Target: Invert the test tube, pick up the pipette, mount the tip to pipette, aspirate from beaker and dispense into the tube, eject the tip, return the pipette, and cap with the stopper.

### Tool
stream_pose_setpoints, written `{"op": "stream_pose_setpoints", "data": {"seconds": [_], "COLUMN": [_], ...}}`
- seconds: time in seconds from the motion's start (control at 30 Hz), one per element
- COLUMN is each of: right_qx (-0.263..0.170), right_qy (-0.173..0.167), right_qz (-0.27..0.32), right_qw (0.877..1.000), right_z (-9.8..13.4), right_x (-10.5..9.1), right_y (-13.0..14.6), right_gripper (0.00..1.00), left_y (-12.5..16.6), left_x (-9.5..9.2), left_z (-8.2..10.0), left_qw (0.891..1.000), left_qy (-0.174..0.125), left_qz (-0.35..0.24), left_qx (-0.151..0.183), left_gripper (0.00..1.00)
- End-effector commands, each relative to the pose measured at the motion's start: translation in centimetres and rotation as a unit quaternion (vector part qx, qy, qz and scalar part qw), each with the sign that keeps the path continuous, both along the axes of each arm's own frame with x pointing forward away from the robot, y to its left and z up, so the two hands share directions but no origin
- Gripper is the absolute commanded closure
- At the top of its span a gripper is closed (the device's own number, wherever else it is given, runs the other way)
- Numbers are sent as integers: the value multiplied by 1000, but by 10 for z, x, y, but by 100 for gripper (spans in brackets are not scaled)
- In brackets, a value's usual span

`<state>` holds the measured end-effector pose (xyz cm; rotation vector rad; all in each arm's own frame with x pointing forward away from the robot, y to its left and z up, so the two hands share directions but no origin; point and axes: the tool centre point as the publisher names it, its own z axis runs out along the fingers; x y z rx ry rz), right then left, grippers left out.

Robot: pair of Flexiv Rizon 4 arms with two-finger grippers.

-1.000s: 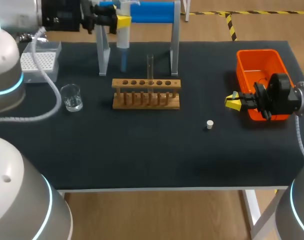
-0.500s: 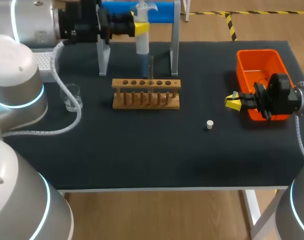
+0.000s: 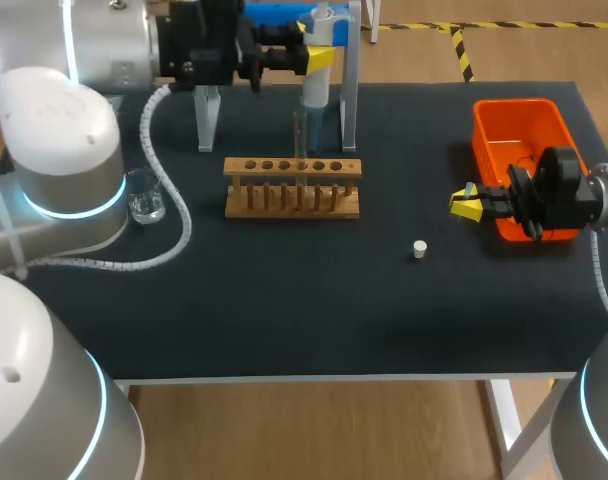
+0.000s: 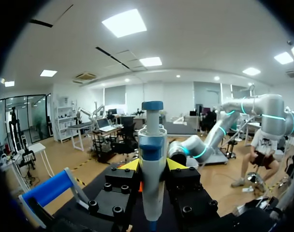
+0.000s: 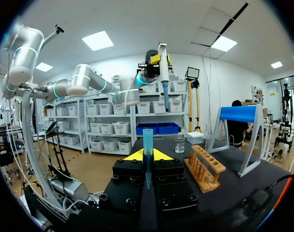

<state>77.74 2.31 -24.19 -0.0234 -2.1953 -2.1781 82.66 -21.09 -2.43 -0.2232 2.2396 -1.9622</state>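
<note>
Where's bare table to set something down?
Bare: near strip of the table in front of rack and stopper; also between beaker and rack. Crowded: back middle, where the left pincer holds the pipette by the stand; right side, orange bin and right pincer with its tip.

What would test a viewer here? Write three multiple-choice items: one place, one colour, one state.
1. Where is the small white cylindrical stopper? A in the orange plastic bin; B on the black tabletop; C in the wooden tube rack.
2. What colour is the slender plastic pipette tip in the right gripper? A red; B blue; C green.
3. How is the left gripper? A open; B shut on the stopper; C shut on the white-and-blue pipette.
Key: 1B, it lies between rack and bin; 2B, the right wrist view shows it; 3C, both fingers clamp it.
</note>
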Motion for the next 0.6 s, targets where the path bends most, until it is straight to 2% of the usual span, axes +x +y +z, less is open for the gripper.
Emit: {"op": "stream_pose_setpoints", "data": {"seconds": [0.03, 0.6], "right_qx": [0, 0], "right_qy": [0, 0], "right_qz": [0, 0], "right_qw": [1000, 1000], "right_z": [0, 0], "right_x": [-1, -1], "right_y": [-1, -1], "right_gripper": [100, 100], "left_y": [-7, -20], "left_x": [-1, -2], "left_z": [-2, 4], "left_qw": [1000, 1000], "left_qy": [-3, -12], "left_qz": [5, -3], "left_qx": [2, 1], "left_gripper": [100, 100]}}
